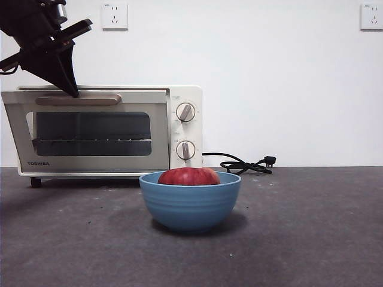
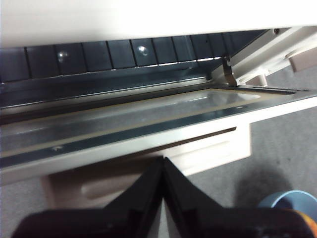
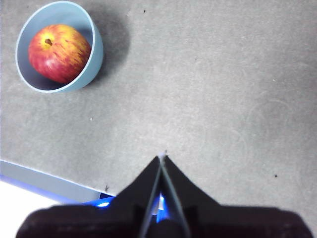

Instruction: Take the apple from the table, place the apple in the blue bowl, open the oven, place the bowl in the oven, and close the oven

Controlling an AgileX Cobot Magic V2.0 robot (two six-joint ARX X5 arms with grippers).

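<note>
From the front, the apple (image 1: 189, 176) sits in the blue bowl (image 1: 190, 202) on the table (image 1: 311, 239), before the oven (image 1: 102, 131); a dark gripper tip touches the beige handle (image 1: 78, 100). The left wrist view shows the left gripper (image 2: 163, 161) clenched empty just behind the handle (door cracked ajar). In the right wrist view, the right gripper (image 3: 162, 157) hangs pressed together over bare table.

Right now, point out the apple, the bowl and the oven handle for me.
apple (image 3: 59, 52): right wrist view, on its red and yellow top, beside the stem.
bowl (image 1: 190, 206): front view, on the ridged blue outer wall.
oven handle (image 1: 90, 100): front view, on the beige bar across the door's top.
</note>
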